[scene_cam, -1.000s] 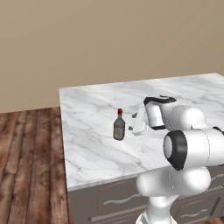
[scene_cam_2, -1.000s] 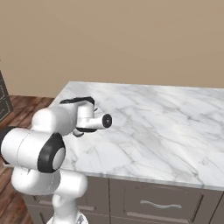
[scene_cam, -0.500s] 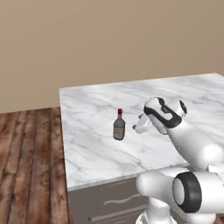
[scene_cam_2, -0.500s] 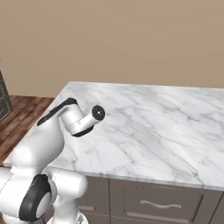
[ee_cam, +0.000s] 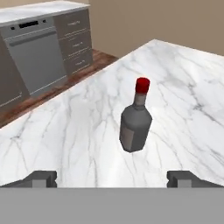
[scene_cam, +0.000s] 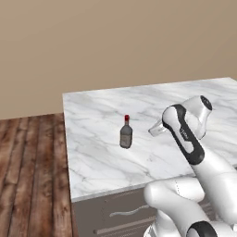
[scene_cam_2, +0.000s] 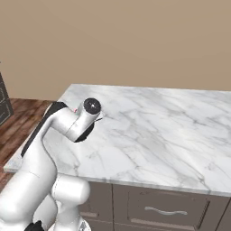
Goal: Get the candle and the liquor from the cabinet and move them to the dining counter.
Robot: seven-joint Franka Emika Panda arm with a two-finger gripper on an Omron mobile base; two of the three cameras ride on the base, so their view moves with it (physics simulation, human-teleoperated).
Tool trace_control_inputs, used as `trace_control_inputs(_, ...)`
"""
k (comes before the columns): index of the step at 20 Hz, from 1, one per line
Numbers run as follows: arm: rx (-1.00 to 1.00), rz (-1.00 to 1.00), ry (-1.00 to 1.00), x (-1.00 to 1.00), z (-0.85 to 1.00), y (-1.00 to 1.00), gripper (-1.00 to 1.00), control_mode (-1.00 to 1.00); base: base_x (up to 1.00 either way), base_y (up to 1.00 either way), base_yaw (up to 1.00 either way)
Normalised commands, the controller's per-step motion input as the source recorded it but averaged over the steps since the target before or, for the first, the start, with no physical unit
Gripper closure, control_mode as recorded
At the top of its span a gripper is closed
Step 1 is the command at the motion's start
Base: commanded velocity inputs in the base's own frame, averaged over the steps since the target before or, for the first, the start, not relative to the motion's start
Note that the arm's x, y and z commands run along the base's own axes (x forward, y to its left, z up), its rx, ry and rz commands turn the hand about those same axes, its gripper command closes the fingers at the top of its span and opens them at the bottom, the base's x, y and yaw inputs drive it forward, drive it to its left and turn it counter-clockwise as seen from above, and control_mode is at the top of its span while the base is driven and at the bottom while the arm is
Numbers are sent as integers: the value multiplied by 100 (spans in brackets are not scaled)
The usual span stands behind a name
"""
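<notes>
The liquor (scene_cam: 126, 134), a small dark bottle with a red cap, stands upright on the white marble dining counter (scene_cam: 92, 152), near its left part. My gripper (scene_cam: 155, 131) hovers just right of it, pointing at it, a short gap away. In the hand view the liquor (ee_cam: 135, 124) stands ahead of the gripper (ee_cam: 112, 179), whose fingertips (ee_cam: 41, 178) are spread wide with nothing between them. The gripper is open. The candle is out of view. In the right base view my forearm covers most of the bottle.
The dining counter (scene_cam_2: 158, 135) has dark drawers (scene_cam_2: 167, 210) under its front edge. Wooden floor (scene_cam: 28, 176) lies beyond its left edge. Across the floor stand a grey dishwasher (ee_cam: 37, 57) and dark drawers (ee_cam: 76, 37). A beige wall is behind.
The hand has drawn back to the right, away from the bottle, as the elbow swung downward. The bottle stays standing where it was. The jaws remain wide.
</notes>
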Motion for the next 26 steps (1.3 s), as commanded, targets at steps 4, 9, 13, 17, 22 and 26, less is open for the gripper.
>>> trace_control_inputs(4, 4, -24, 7, -59, 47, -3, -100, -100, 0, 0, 0)
trace_control_inputs(9, 2, -26, 0, -65, 40, -2, -100, -100, 0, 0, 0)
trace_control_inputs(13, 0, -30, 2, -51, 40, -3, -100, -100, 0, 0, 0)
trace_control_inputs(17, 0, -24, 1, -51, 44, -11, -100, -100, 0, 0, 0)
trace_control_inputs(22, -6, -9, 1, -53, 44, -9, -100, -100, 0, 0, 0)
trace_control_inputs(26, -5, -4, 0, -57, 35, -7, -100, -100, 0, 0, 0)
